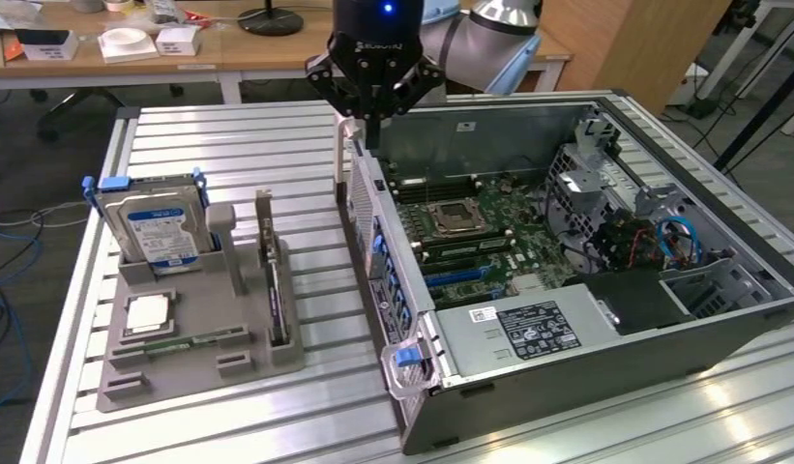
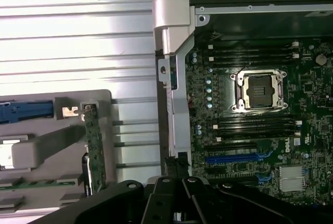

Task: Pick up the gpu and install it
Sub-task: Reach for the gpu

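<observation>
Claw (image 1: 361, 124), black with jointed fingers, hangs closed and empty over one edge of the open dark steel computer case (image 1: 655, 319). A thin, flat, dark gpu card (image 1: 270, 275) stands on edge in a matte grey moulded holder (image 1: 191, 358) on the ribbed aluminium tabletop (image 1: 229, 145), well apart from the claw.

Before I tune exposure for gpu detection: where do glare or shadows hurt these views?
Exterior view: glare streaks the table at that view's lower right; the gpu is evenly lit. Wrist view: the table slats wash out white, the gpu shows no glare.
</observation>
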Controlling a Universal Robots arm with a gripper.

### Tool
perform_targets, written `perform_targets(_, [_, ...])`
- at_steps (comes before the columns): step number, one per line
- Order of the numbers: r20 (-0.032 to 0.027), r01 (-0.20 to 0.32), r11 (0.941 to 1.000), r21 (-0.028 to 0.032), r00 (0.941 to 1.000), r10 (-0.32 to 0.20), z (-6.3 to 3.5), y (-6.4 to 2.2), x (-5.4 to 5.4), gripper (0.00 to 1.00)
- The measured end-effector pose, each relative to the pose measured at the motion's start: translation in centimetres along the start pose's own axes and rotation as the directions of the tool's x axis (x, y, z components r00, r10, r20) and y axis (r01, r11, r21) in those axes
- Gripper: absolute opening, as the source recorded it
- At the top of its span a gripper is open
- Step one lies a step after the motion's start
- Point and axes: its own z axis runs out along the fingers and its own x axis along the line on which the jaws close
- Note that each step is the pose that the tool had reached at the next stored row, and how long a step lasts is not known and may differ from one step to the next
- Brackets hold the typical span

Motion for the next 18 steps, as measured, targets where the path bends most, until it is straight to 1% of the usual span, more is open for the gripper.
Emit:
perform_targets(10, [0.0000,0.000,1.0000,0.0000,1.0000,0.000,0.01,-0.01,0.20,0.11])
perform_targets(18, [0.0000,0.000,1.0000,-0.0001,1.0000,0.000,-0.01,-0.12,0.76,0.11])
